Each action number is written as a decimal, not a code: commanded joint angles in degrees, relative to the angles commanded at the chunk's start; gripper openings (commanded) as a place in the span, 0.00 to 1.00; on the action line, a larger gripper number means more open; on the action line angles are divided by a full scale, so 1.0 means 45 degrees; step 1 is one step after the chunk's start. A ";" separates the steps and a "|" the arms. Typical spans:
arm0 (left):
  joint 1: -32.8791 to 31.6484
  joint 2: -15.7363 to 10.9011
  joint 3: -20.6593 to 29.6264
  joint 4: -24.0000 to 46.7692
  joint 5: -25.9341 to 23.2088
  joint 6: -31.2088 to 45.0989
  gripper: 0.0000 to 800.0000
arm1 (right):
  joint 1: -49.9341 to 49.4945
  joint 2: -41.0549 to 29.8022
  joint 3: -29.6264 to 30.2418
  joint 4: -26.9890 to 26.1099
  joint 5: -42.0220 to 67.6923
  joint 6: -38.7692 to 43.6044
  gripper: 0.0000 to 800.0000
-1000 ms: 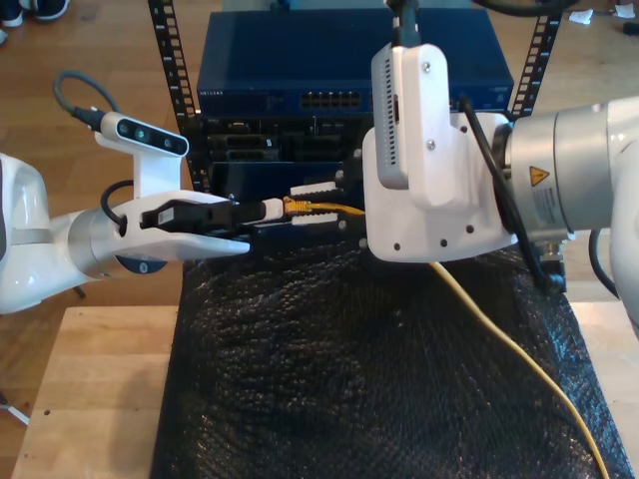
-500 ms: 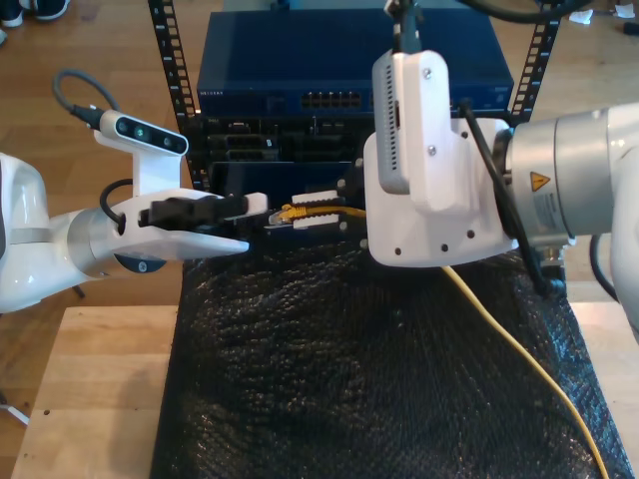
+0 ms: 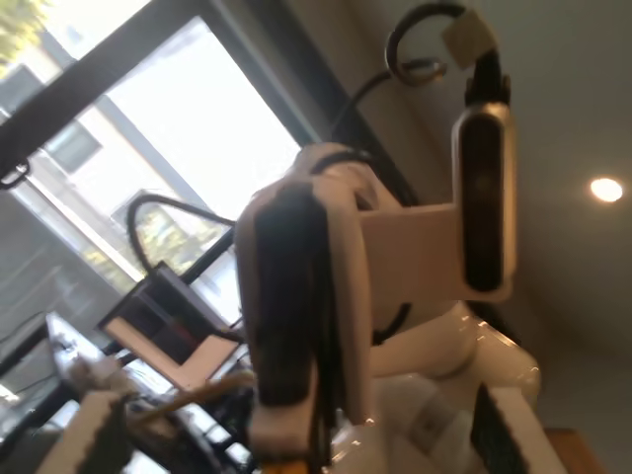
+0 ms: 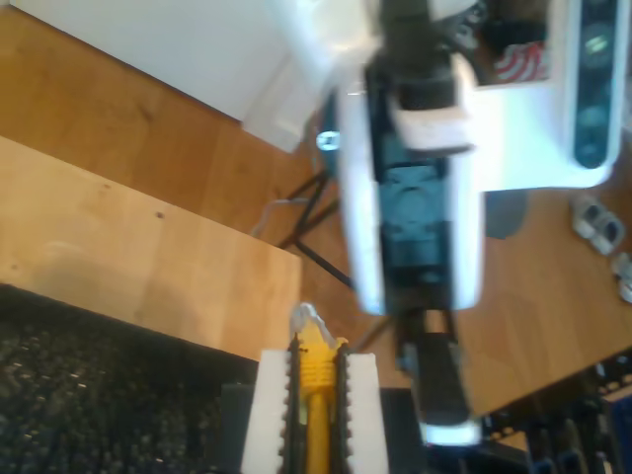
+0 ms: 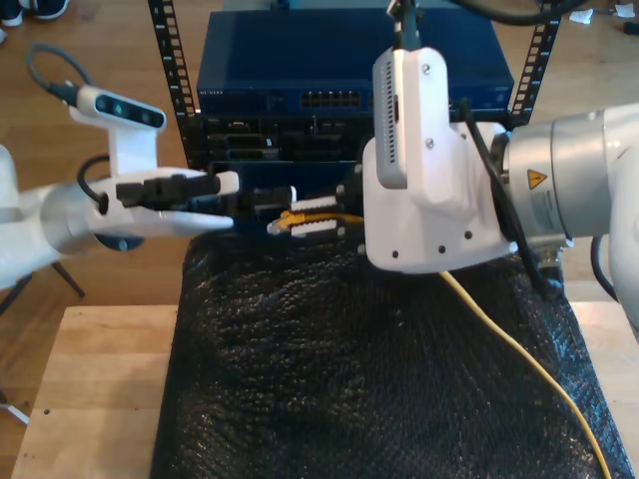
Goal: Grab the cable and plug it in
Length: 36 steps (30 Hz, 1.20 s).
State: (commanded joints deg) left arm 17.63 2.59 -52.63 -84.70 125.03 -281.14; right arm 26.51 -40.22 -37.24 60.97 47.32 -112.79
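The yellow cable (image 5: 519, 359) runs from the exterior view's lower right up under the big white arm. Its clear-tipped plug (image 5: 281, 222) points toward the exterior view's left. My second gripper (image 5: 315, 215) is shut on the cable just behind the plug. The second wrist view shows the yellow cable (image 4: 316, 385) pinched between my white fingers (image 4: 265, 415), with the plug tip sticking out. My first gripper (image 5: 222, 203) hangs open at the exterior view's left, a short gap from the plug, with nothing in it.
A rack with a blue network switch (image 5: 339, 60) and its row of ports (image 5: 334, 100) stands behind both grippers. A black bubble-wrap mat (image 5: 359, 379) covers the wooden table (image 5: 100, 399). A tripod leg (image 5: 70, 279) stands at the exterior view's left.
My first gripper opened off the plug and drew back toward the exterior view's left, rising slightly. My second gripper kept the cable, and the plug shifted a little leftward.
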 joint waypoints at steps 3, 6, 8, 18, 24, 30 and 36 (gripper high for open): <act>0.0176 -0.0039 -0.0586 0.0039 -0.0645 0.0000 1.00 | -0.0840 0.0254 0.0000 -0.0215 0.0996 0.0098 0.00; 0.0508 -0.0039 -0.1211 0.0274 -0.0996 0.0020 1.00 | -0.2325 0.0723 0.0000 -0.0449 0.2325 0.0293 0.00; 0.0567 -0.0059 -0.1524 0.0645 -0.1270 0.0039 1.00 | -0.3321 0.0860 -0.0039 -0.0508 0.3048 0.0371 0.00; 0.1035 -0.0508 -0.2833 0.3790 -0.2266 0.0860 1.00 | -0.4669 0.2540 -0.0352 -0.2774 0.3184 0.1153 0.00; 0.1250 -0.0957 -0.3321 0.5939 -0.2852 0.1856 1.00 | -0.4747 0.2969 -0.0410 -0.4650 0.2833 0.2149 0.00; 0.1250 -0.1407 -0.3380 0.7873 -0.3282 0.3165 1.00 | -0.4747 0.2989 -0.0410 -0.6095 0.1758 0.3087 0.00; 0.1250 -0.1797 -0.3360 0.9651 -0.3302 0.3770 1.00 | -0.4747 0.2989 -0.0293 -0.7912 0.0293 0.4181 0.00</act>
State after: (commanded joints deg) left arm 23.25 -5.49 -67.75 -41.27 110.18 -264.18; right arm 5.14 -26.77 -38.56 25.36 48.64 -93.98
